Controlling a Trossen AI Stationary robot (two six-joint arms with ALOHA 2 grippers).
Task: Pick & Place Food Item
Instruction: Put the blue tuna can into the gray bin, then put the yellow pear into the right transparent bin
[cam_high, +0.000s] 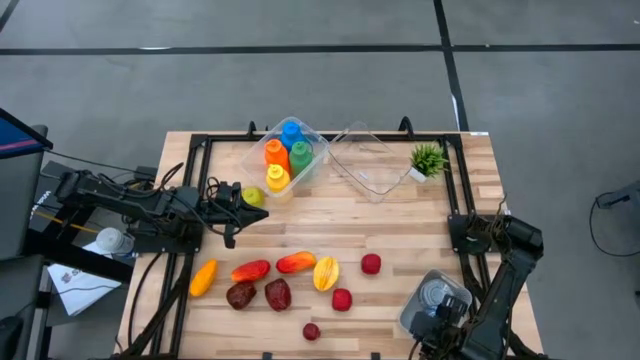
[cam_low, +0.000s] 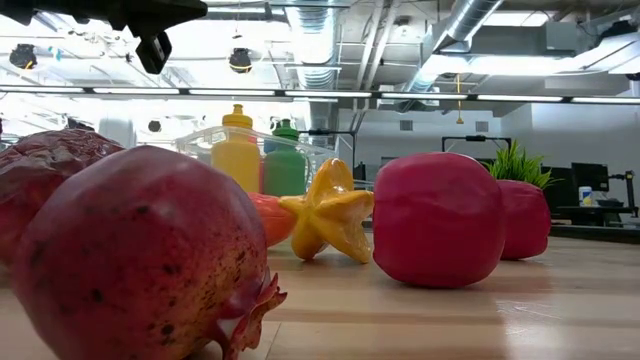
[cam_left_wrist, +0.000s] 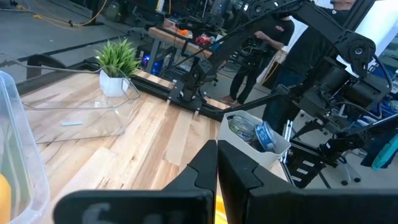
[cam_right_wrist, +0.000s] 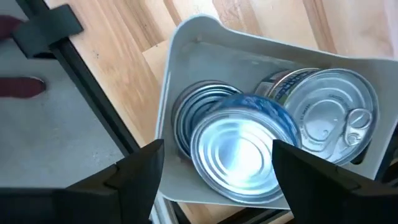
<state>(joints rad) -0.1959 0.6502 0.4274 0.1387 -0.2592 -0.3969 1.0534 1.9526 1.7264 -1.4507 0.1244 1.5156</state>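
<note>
- R gripper hangs over the white bin at the near right corner of the table; fingers spread wide, nothing between them.
- Directly under it: tins lying in the bin, at least three; the blue-rimmed one sits on top, centred between the fingers.
- Judged step: either a tin just let go into the bin, or R lining up for a grab. Can't tell which from this alone.
- L gripper at mid-left of table, just beside the clear tub holding the coloured bottles. Jaws pressed together; a yellow-green fruit sits near it, not pinched.
- Fruit row near front centre: orange, red, dark red pieces, starfruit, small red balls. All loose on the wood, well apart from both grippers.
- Flat clear lid beside the tub; small plant at its right.
- Next, if R is done: lift straight up clear of bin wall, then swing toward the fruit row.
- If grabbing: drop lower, fingers must straddle the tin's rim; smooth metal, slip risk.
</note>
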